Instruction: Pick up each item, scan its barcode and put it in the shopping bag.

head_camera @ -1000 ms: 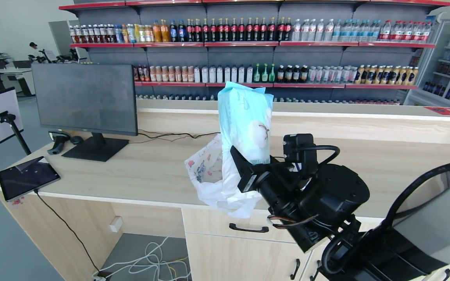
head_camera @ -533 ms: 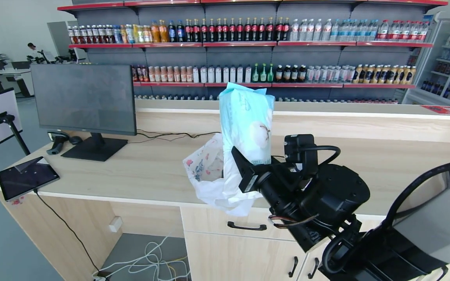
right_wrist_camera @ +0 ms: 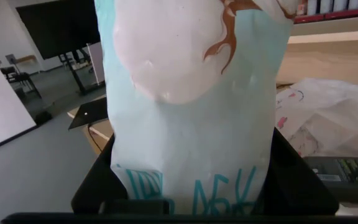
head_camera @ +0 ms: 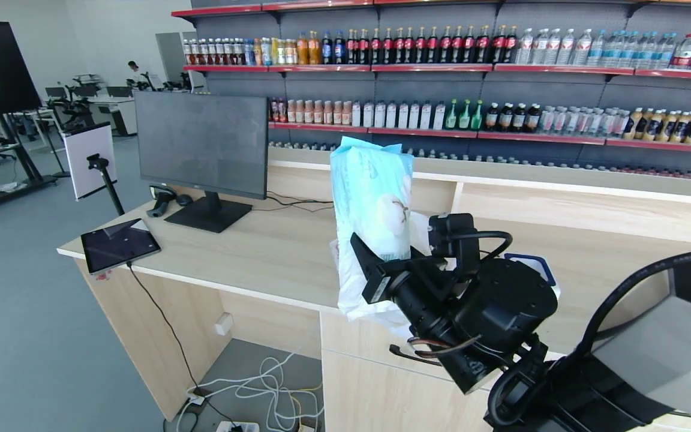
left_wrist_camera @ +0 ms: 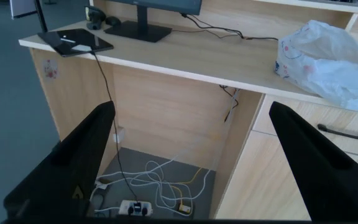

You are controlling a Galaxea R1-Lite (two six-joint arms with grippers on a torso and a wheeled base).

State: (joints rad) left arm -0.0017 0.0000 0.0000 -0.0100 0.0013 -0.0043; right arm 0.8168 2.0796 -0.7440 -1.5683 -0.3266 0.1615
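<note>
1. Head view: the right pincer (head_camera: pixel 392 257) is clamped on the lower part of a pale blue pack (head_camera: pixel 372 192) and holds it upright over the near edge of the desk (head_camera: pixel 273 252). The white bag (head_camera: pixel 354 300) lies on the desk just behind the pack and is partly hidden by it. A dark monitor (head_camera: pixel 201 144) stands at the far left of the desk, with a scanner (head_camera: pixel 159 205) beside its foot. A tablet (head_camera: pixel 119 245) rests tilted at the near left corner. Shelves (head_camera: pixel 441 66) of bottles line the far wall
2. Left wrist view: the left pincer (left_wrist_camera: pixel 192 115) is spread wide, with nothing between its fingers (left_wrist_camera: pixel 79 155). It hangs above desk height in front of the desk, over cables (left_wrist_camera: pixel 160 186) on the floor. The bag sits crumpled at the desk's near edge, above a drawer handle (left_wrist_camera: pixel 347 132). The tablet and the monitor's foot are well to the bag's left
3. Right wrist view: the pack sits between the right pincer's two dark fingers and touches both. The bag lies on the desk beyond it
</note>
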